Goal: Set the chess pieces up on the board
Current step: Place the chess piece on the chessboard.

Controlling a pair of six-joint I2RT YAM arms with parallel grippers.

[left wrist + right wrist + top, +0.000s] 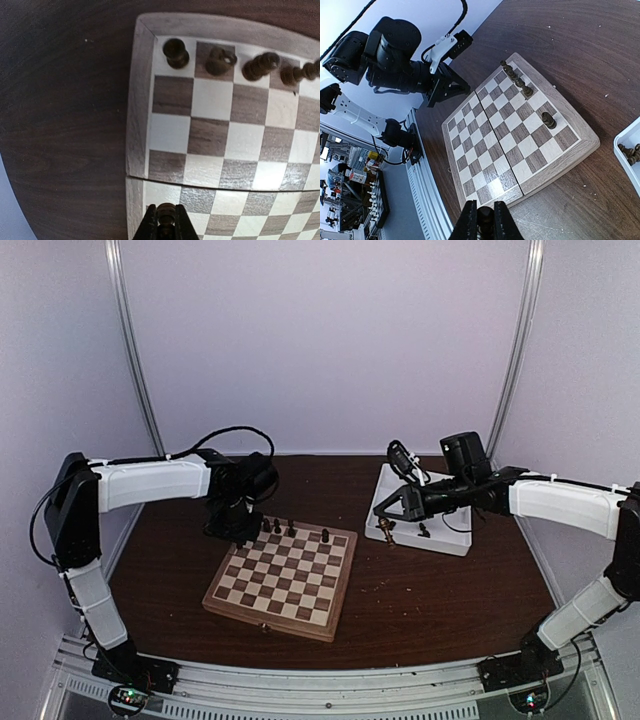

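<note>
Left wrist view: your left hand (166, 227) is clenched on a dark piece (166, 214) over the board (139, 100), right hand (485, 227) grips a second piece (485, 214); both look light, hard, slick and tippy, so pinch the narrow waist squarely.

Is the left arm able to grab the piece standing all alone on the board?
Probably not yet. The way across the board to the lone piece looks free, but the left tool is shut on a dark piece.
</note>
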